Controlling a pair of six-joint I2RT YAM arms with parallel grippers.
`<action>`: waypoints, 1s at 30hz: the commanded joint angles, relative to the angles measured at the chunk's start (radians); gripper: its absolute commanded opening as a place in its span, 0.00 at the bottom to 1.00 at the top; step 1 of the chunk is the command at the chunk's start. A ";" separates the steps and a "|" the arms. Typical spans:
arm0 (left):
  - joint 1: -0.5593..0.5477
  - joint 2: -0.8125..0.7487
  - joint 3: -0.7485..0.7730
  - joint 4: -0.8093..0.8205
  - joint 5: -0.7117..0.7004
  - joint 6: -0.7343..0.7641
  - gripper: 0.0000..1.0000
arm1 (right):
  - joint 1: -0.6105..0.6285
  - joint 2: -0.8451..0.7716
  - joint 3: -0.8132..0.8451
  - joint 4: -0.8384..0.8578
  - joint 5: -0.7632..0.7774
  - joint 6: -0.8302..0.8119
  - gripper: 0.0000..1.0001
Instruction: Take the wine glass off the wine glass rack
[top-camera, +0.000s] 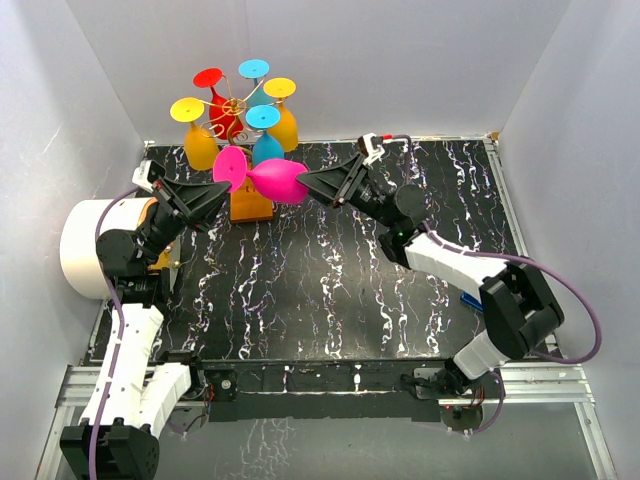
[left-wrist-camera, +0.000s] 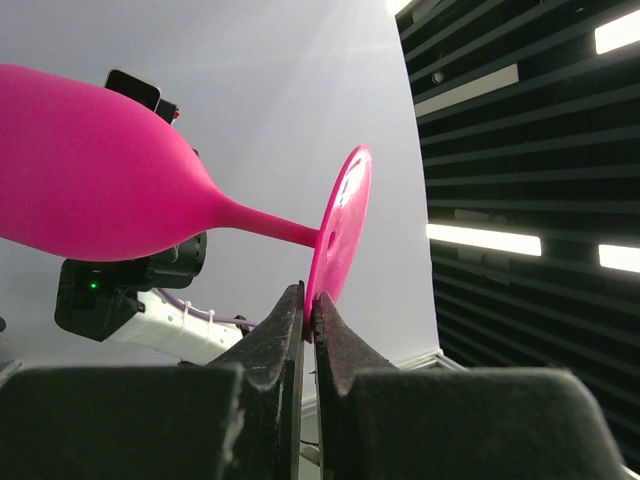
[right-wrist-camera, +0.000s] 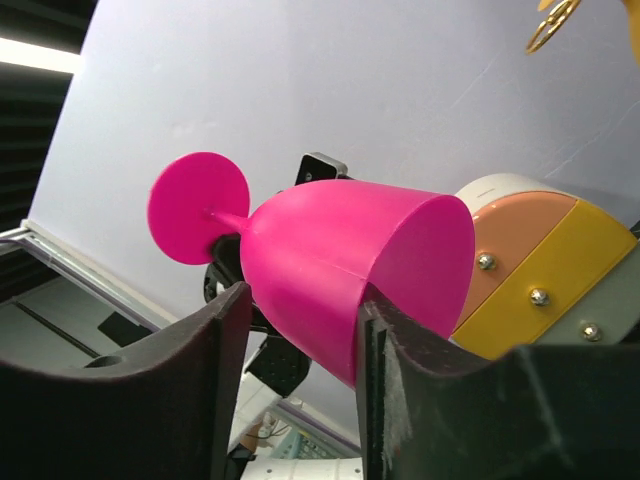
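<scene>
My left gripper (left-wrist-camera: 310, 300) pinches the foot rim of the pink wine glass (top-camera: 275, 180), held sideways just in front of the rack (top-camera: 232, 104). My right gripper (right-wrist-camera: 300, 300) is closing on the bowl. I judge the right grip should be firm before the left lets go.

The pink wine glass (top-camera: 268, 178) hangs sideways between left gripper (top-camera: 220, 190) and right gripper (top-camera: 308, 181). The wine glass rack (top-camera: 232, 104) stands just beyond, left of centre.

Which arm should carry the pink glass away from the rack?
Likely right: the right gripper straddles the pink glass at its bowl, a broad hold; the left gripper only pinches the foot rim.
</scene>
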 joint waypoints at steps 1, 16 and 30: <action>0.000 -0.004 -0.031 -0.015 0.004 0.016 0.00 | 0.016 -0.154 -0.014 0.142 0.035 0.047 0.34; 0.000 -0.045 -0.010 -0.439 0.036 0.257 0.82 | -0.027 -0.351 -0.145 -0.236 0.147 -0.178 0.00; 0.000 -0.010 0.089 -0.983 -0.055 0.780 0.99 | -0.034 -0.332 0.131 -1.715 1.147 -0.605 0.00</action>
